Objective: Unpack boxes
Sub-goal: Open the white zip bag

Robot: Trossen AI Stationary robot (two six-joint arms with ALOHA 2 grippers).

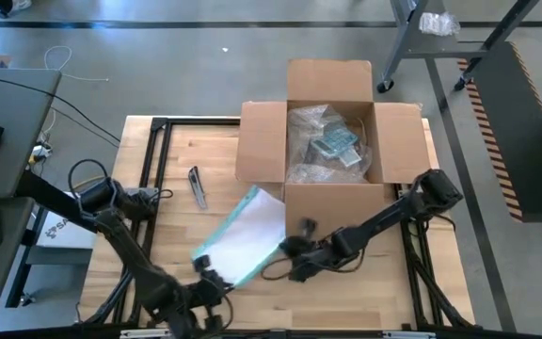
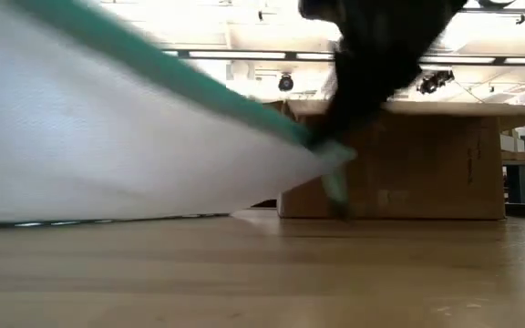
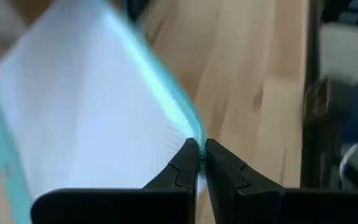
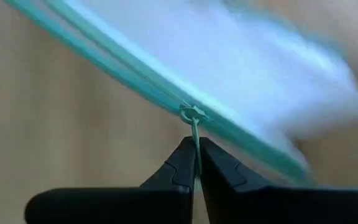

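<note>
Two sets of jaws pinch the pouch (image 1: 243, 235) over the wooden table (image 1: 346, 292).

Ceiling strip lights (image 2: 244, 55) glared brightly in the low view, washing out the ceiling. The pouch (image 2: 108, 146) was blurred there and in both wrist views. Overhead light was even, shadows soft.

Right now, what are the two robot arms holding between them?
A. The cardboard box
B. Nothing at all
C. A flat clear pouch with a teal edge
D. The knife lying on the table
C. The left gripper is shut on a corner of the pouch, and the right gripper is shut on the small teal pull at its edge. The box stands open behind them.
</note>
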